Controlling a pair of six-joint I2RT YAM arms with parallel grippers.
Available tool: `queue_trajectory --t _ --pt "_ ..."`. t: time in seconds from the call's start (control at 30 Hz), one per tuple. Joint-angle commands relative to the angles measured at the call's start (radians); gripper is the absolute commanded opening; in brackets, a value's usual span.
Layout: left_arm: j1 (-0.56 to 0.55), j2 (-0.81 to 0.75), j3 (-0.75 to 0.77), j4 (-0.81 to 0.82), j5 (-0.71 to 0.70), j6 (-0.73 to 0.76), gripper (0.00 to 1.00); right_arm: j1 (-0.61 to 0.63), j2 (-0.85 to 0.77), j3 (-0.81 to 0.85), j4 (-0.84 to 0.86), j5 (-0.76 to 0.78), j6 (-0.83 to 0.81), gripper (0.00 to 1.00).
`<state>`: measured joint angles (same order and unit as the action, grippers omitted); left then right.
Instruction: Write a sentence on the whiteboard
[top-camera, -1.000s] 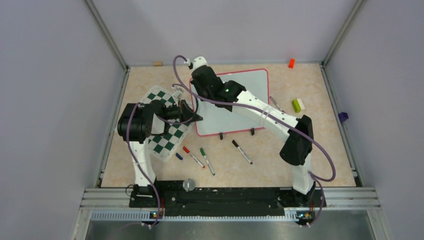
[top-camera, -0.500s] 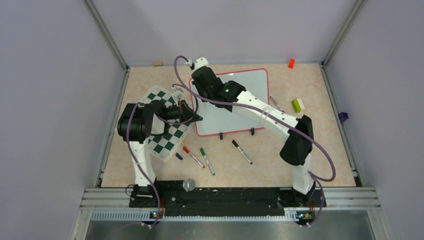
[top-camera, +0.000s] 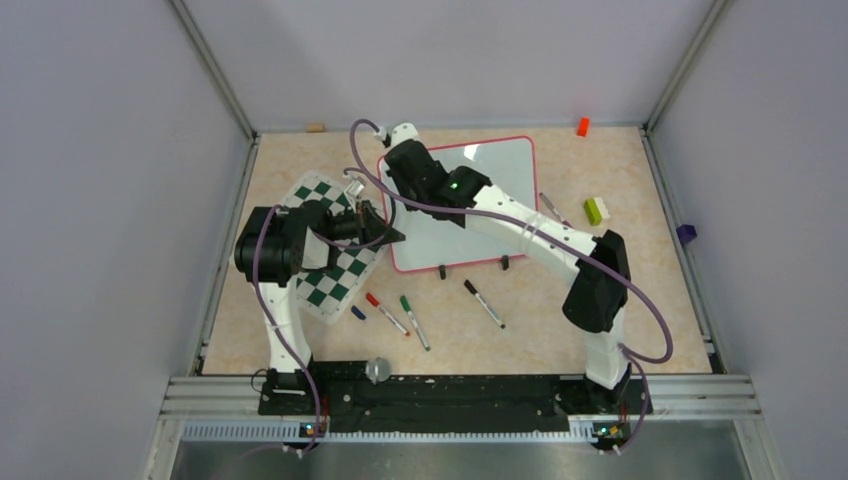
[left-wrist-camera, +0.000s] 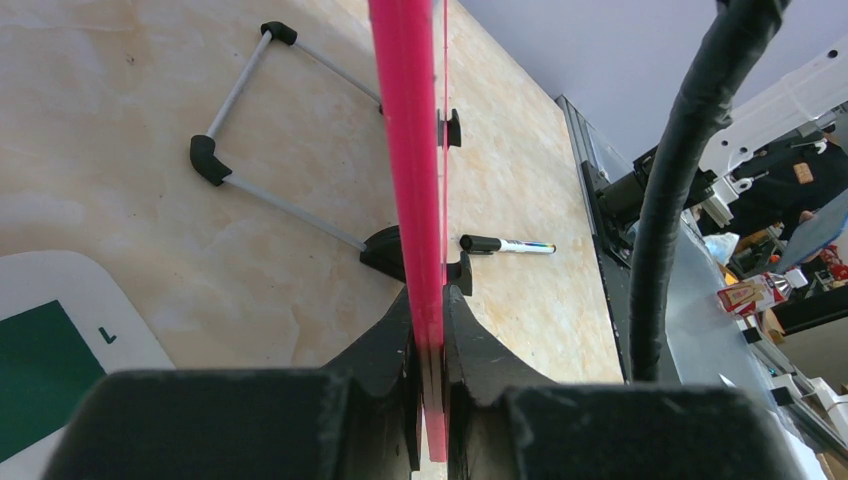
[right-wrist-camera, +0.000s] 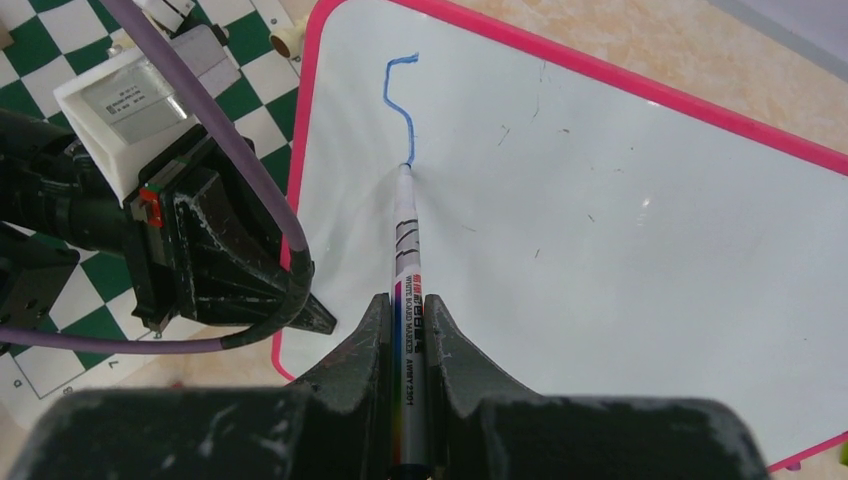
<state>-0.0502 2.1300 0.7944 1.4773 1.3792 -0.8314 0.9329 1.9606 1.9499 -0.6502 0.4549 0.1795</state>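
The whiteboard (top-camera: 505, 165) lies on the table, white with a pink frame. My left gripper (left-wrist-camera: 428, 300) is shut on its frame (left-wrist-camera: 405, 120) at the left short edge, near the front corner (top-camera: 392, 238). My right gripper (right-wrist-camera: 406, 305) is shut on a grey whiteboard marker (right-wrist-camera: 404, 235), whose tip touches the board (right-wrist-camera: 620, 230) near that left edge. Of the sentence, only one curved blue line (right-wrist-camera: 398, 100) shows, running from the tip toward the far-left corner. In the top view the right wrist (top-camera: 428, 175) hides the marker and the line.
A green-and-white checkered mat (top-camera: 335, 275) lies left of the board, under the left arm. Red (top-camera: 385, 312), green (top-camera: 413, 320) and black (top-camera: 483, 302) markers lie in front. A green-white block (top-camera: 597, 209) and an orange block (top-camera: 582, 126) sit to the right. A wire stand (left-wrist-camera: 275, 190) rests under the board.
The right wrist has shifted a little over the board's far-left part with the marker in it. The left arm keeps its hold and has not moved.
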Motion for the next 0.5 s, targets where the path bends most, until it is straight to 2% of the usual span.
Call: queue_trajectory --t 0.0,0.47 --pt "0.006 -0.025 -0.002 0.141 0.041 0.072 0.01 -0.018 -0.038 -0.031 0.010 -0.021 0.006 0.00" --pt "0.007 -0.028 -0.004 0.141 0.042 0.075 0.01 -0.018 0.010 0.021 0.043 -0.069 -0.021 0.00"
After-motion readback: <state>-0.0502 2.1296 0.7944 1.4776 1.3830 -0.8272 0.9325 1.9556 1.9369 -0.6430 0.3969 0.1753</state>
